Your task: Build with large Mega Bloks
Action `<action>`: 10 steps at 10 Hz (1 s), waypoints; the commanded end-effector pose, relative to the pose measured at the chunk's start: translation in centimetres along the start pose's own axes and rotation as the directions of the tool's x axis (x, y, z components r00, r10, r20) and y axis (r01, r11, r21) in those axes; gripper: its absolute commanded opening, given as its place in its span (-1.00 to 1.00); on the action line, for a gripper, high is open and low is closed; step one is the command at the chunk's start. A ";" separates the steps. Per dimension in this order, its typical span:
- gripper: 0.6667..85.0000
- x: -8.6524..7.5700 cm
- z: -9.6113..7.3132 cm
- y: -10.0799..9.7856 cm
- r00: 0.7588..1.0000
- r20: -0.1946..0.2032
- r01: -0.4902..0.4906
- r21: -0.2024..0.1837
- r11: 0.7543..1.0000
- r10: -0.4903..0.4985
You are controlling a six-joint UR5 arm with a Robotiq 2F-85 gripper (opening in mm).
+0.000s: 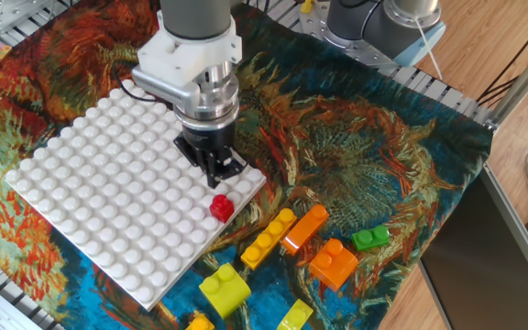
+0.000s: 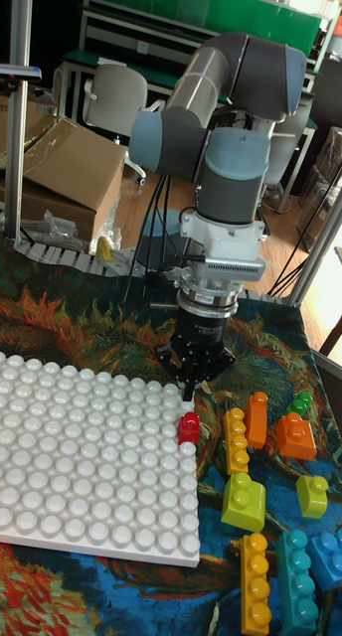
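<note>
A one-stud red Mega Blok [image 1: 221, 208] sits on the edge row of the white studded baseplate [image 1: 90, 202], just below the gripper [image 1: 216, 168], whose black fingers hang clear of it, seemingly close together. Past the plate, glossy yellow [image 1: 269, 238] and orange bars [image 1: 304, 228] lie on a painterly patterned cloth [image 1: 374, 156]. Only the tall fixed view shows teal bricks [image 2: 296, 579], cardboard boxes [image 2: 62, 174] and chairs [image 2: 111, 104].

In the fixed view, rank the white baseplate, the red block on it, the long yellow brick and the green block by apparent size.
Largest to smallest:
1. White baseplate
2. Long yellow brick
3. Green block and red block: they look alike, so no ranking.
</note>
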State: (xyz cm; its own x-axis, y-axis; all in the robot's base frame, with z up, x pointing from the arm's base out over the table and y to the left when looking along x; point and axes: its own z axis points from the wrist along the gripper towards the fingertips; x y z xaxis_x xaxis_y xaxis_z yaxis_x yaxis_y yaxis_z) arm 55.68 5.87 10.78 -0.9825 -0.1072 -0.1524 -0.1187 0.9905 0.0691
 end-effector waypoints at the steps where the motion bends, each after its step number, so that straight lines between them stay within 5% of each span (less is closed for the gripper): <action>1: -0.94 -0.2 -0.6 -0.4 0.996 0.012 -0.087 0.002 0.996 0.087; 2: -0.60 -0.4 -0.4 0.7 0.993 0.026 -0.114 -0.006 0.993 0.114; 4: -0.43 0.6 0.4 4.6 0.984 0.043 -0.173 -0.007 0.985 0.173; 5: -0.15 0.7 0.6 6.1 0.982 0.064 -0.177 -0.020 0.984 0.178; 6: 0.25 0.3 0.2 5.3 0.986 0.078 -0.148 -0.007 0.989 0.148; 9: 0.30 1.7 0.2 5.5 0.998 0.026 -0.050 -0.006 0.999 0.050; 10: 0.30 1.6 0.4 5.8 0.998 0.037 -0.056 -0.007 0.998 0.057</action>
State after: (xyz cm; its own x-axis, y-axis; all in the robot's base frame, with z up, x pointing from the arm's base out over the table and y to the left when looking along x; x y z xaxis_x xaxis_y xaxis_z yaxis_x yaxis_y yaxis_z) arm 53.97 10.68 10.58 -0.9824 -0.0254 -0.1852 -0.0400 0.9963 0.0755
